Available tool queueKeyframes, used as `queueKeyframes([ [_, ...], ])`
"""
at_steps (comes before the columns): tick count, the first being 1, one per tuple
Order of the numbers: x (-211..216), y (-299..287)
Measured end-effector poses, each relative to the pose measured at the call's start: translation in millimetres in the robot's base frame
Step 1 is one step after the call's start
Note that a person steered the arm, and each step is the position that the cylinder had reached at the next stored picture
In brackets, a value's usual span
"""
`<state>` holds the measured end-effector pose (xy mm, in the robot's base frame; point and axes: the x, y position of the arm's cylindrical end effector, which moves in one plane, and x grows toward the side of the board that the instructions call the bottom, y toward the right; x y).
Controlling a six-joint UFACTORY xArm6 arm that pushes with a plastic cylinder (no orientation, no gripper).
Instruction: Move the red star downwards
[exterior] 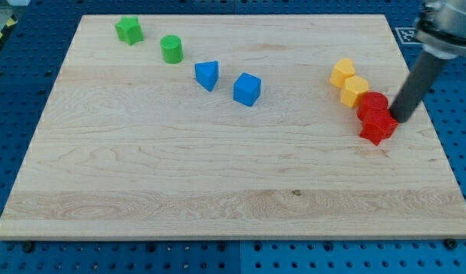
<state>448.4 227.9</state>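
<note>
The red star (378, 127) lies at the view's right on the wooden board (218, 175). A red round block (372, 103) sits just above it, touching it. My tip (400, 119) is at the star's upper right edge, right beside both red blocks. The rod slants up to the view's top right.
Two yellow blocks (343, 72) (355, 90) lie up-left of the red ones, the lower one touching the red round block. Two blue blocks (207, 74) (247, 88) sit at top centre. A green star (129, 30) and a green cylinder (172, 49) are at top left.
</note>
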Motion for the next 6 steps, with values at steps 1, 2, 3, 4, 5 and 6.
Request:
queueKeyframes([
  [1, 37.2, -22.5],
  [2, 87.6, -25.4],
  [3, 78.4, -28.8],
  [4, 46.9, -32.5],
  [5, 14.6, -36.5],
  [6, 9.8, -59.1],
])
